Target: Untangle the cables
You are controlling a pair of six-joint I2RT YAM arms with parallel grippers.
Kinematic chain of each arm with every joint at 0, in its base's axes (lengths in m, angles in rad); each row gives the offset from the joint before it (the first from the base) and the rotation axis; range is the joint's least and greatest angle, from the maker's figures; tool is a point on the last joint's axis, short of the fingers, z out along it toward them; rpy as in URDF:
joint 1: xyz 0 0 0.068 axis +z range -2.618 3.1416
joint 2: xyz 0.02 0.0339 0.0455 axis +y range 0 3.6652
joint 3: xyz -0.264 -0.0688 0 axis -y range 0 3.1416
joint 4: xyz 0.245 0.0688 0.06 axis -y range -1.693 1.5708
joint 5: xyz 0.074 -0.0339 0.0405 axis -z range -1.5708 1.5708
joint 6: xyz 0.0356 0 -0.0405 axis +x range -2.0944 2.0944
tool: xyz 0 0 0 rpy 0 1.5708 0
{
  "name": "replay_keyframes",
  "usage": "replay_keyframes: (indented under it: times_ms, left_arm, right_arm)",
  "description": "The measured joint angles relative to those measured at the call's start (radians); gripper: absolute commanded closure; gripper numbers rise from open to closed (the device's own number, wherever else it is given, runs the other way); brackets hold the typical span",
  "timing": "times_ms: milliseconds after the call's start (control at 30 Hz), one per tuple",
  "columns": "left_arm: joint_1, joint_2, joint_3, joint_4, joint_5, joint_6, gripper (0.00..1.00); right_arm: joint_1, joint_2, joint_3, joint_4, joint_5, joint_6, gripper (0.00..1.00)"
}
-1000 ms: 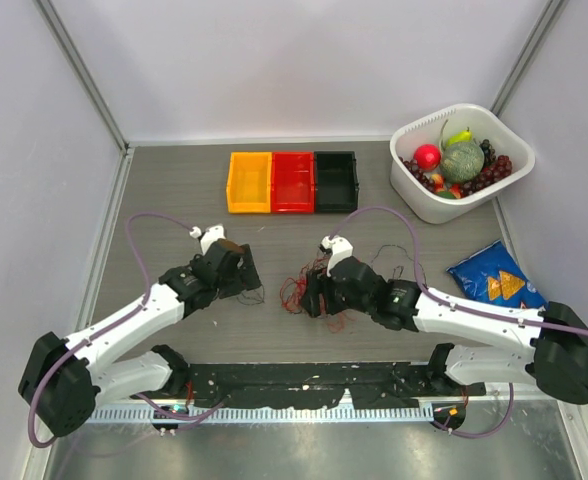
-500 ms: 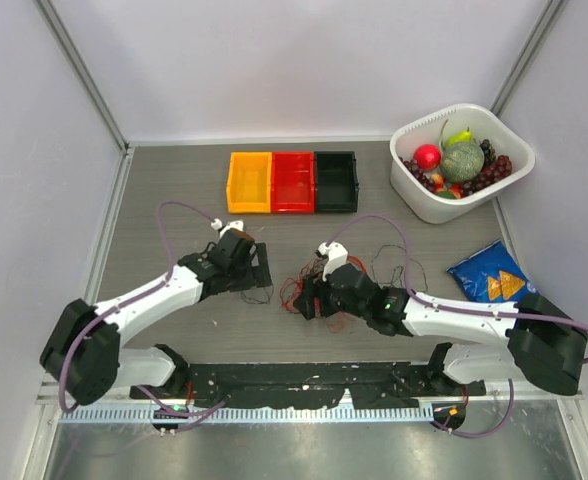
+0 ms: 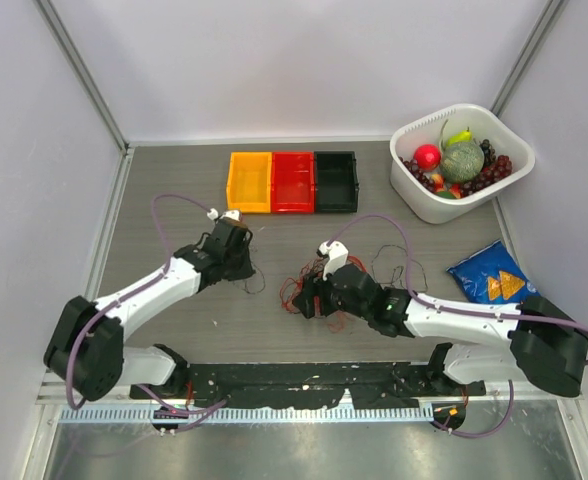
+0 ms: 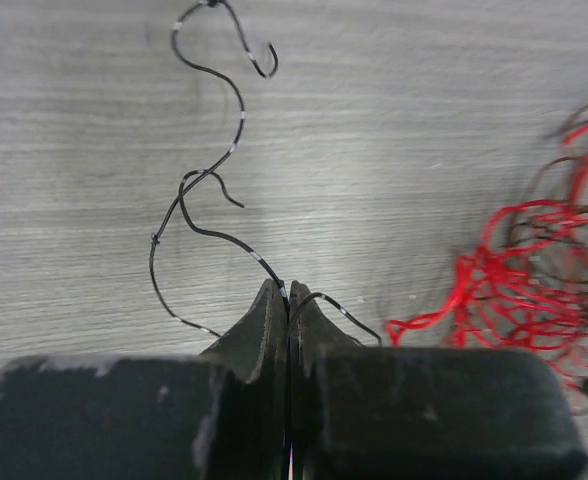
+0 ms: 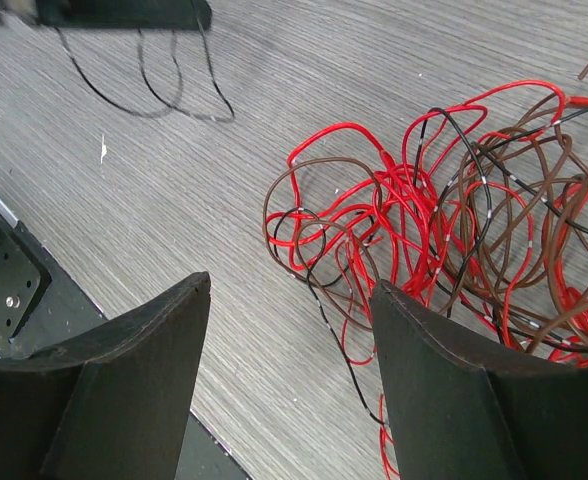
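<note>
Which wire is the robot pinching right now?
The lone black wire, pinched in the shut left gripper. It curls by itself, apart from the red and brown tangle below the open right gripper.

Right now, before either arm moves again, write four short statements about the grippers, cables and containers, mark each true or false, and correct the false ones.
1. The left gripper is shut on a thin black cable. True.
2. The right gripper clamps the cable tangle. False: its jaws stand open over it, holding nothing.
3. The red bin sits between the orange bin and the black bin. True.
4. The blue snack bag lies inside the white tub. False: it lies on the table, outside the tub.
</note>
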Motion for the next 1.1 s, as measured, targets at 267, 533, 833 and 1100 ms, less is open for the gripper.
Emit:
replay_keyframes:
  times_ms: [267,533,833,1100]
  left_arm:
    - [0.083,-0.009,0.271,-0.068,0.023,0.030,1.00]
    - [0.255,0.418,0.774,-0.113,0.168,0.064,1.00]
    - [0.325,0.904,1.173,-0.266,0.206,0.128,1.00]
    - [0.357,1.118,1.396,-0.321,0.168,0.135,1.00]
  right_arm:
    - [-0.002,0.024,-0.027,0.075,0.005,0.004,0.30]
    - [-0.064,-0.036,-0.122,0.144,0.002,0.013,0.30]
    - [-0.202,-0.153,-0.219,0.225,-0.053,0.060,0.30]
    - [-0.203,-0.151,-0.231,0.257,-0.073,0.081,0.30]
